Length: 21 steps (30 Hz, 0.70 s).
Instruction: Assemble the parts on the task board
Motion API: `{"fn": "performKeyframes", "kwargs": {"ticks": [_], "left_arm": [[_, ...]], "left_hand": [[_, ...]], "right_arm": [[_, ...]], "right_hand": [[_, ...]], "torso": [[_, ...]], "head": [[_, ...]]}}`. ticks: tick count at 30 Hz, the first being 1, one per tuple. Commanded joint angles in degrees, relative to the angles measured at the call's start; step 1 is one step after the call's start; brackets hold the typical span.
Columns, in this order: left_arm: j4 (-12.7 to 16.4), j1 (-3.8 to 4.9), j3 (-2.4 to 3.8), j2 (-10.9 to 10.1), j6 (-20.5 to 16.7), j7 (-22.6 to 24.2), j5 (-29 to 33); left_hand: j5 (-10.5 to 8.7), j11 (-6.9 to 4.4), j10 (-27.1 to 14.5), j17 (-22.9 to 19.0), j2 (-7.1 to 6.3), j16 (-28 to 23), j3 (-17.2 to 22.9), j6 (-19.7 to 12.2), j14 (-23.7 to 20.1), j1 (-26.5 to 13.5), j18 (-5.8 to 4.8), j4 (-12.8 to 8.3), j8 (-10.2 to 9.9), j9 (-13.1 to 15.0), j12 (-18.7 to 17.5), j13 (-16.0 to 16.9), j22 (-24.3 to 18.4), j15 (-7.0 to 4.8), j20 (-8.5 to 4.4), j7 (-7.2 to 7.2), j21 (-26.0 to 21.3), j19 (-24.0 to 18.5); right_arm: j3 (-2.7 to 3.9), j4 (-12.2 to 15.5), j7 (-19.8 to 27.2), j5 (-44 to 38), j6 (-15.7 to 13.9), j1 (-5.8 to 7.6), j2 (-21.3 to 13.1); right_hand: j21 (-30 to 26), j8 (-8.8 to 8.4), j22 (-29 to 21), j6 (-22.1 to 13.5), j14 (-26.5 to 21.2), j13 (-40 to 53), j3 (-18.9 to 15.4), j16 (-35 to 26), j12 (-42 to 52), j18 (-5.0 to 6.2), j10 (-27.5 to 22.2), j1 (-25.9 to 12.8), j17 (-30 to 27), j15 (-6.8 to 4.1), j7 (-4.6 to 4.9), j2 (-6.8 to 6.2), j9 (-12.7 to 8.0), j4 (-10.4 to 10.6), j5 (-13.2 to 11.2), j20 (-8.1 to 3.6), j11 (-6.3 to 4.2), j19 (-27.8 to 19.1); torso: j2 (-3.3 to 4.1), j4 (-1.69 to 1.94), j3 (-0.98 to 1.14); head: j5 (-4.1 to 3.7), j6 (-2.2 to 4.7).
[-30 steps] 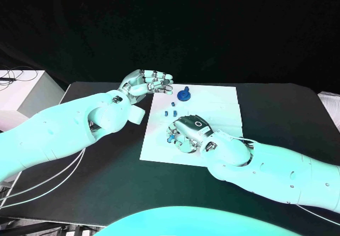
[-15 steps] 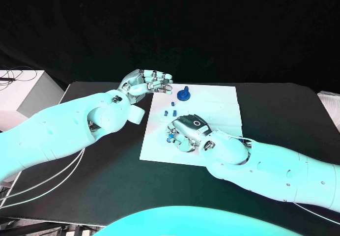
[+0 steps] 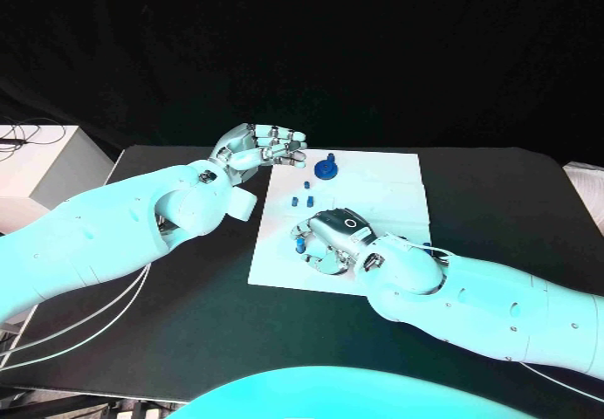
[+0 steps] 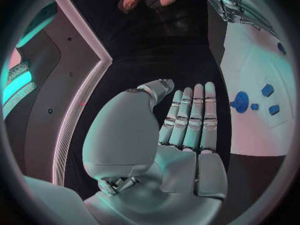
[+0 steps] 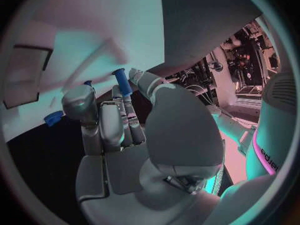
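The white task board (image 3: 384, 188) lies mid-table. At its far edge stands a round blue part with a peg (image 3: 328, 168) (image 4: 241, 101), and a few small blue parts (image 3: 299, 200) (image 4: 267, 90) lie nearer on the left side. My right hand (image 3: 335, 232) hovers low over the board's near left part. It pinches a blue peg (image 5: 122, 81) between thumb and fingertips. Another blue part (image 3: 298, 247) (image 5: 53, 118) lies on the board beside it. My left hand (image 3: 262, 146) (image 4: 187, 130) is raised off the board's far left corner, fingers straight and holding nothing.
A white box (image 3: 48, 166) with cables stands beyond the table's left edge. A tiny blue piece (image 3: 428, 244) sits at the board's near right edge. Bare black table (image 3: 504, 192) lies right of the board.
My right hand has shifted and turned slightly over the board's near left part, still holding the blue peg. The left hand has stayed where it was.
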Motion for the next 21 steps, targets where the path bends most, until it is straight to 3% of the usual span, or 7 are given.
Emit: {"fn": "performKeyframes", "kwargs": {"ticks": [1,21], "left_arm": [[0.15,-0.01,0.03,0.01,0.59,0.51,0.31],[0.12,-0.01,0.03,0.10,0.76,0.36,0.30]], "left_hand": [[-0.35,0.00,-0.18,0.09,0.35,-0.23,-0.16,-0.05,0.09,-0.17,0.11,0.10,-0.18,-0.08,0.06,0.10,-0.06,0.30,-0.09,0.39,-0.35,0.36],[-0.35,0.00,-0.22,0.50,0.36,-0.58,-0.27,0.00,0.22,-0.12,0.11,0.18,-0.14,-0.13,0.20,0.10,-0.38,0.28,-0.09,0.39,-0.76,0.71]], "right_arm": [[0.04,0.25,0.93,0.75,-1.83,0.03,-0.27],[0.05,1.06,0.09,1.63,-5.62,-0.06,-1.39]], "right_hand": [[-1.52,-0.49,-0.79,-0.44,-0.93,-0.18,-1.59,-0.70,0.62,1.00,-1.03,1.14,-0.95,0.08,0.94,0.38,-0.18,0.42,0.20,0.22,0.08,-0.66],[-1.26,-0.55,-0.59,0.19,-0.85,-0.35,-2.08,-0.14,2.43,0.93,-1.35,2.71,-0.88,-0.03,1.20,1.43,-0.37,1.35,1.49,0.24,0.06,-0.31]], "torso": [[0.00,-0.02,0.00],[0.00,0.02,-0.01]], "head": [[0.12,0.01],[-0.09,0.23]]}}
